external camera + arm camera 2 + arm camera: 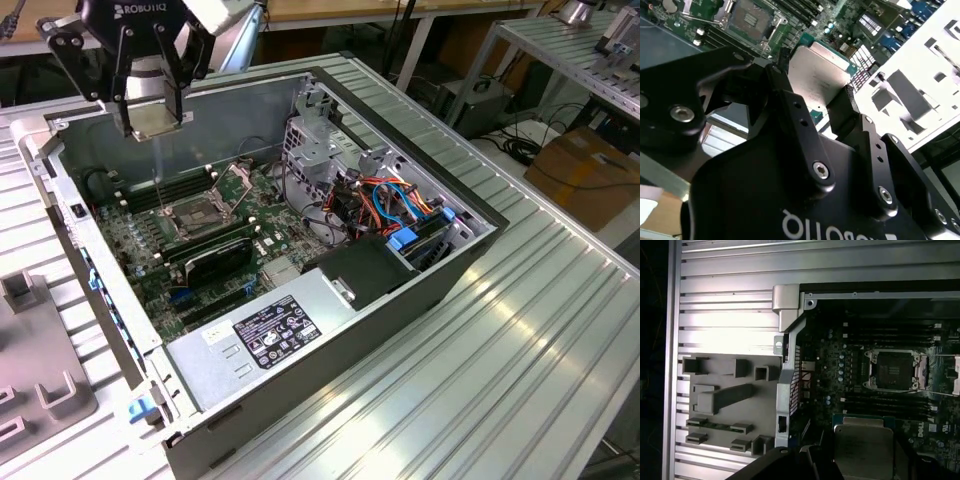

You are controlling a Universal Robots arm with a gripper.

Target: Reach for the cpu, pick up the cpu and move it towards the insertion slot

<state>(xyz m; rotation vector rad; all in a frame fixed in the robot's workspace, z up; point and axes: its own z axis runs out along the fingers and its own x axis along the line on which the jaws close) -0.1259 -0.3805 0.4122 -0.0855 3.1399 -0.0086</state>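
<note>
Pincer (pixel 832 107): closed on the cpu (pixel 819 75), fingers clamping two opposite edges. Cpu: held flat, silvery face toward the wrist; square, so no long axis; edges roughly parallel to the board, judged from the first wrist view. Insertion slot (pixel 200 216): below and beyond the pincer inside the open computer case (pixel 440 270), plate raised, dark centre exposed. Handling, as judgement: keep the chip level, square its edges with the frame, stay clear of the raised plate.
</note>
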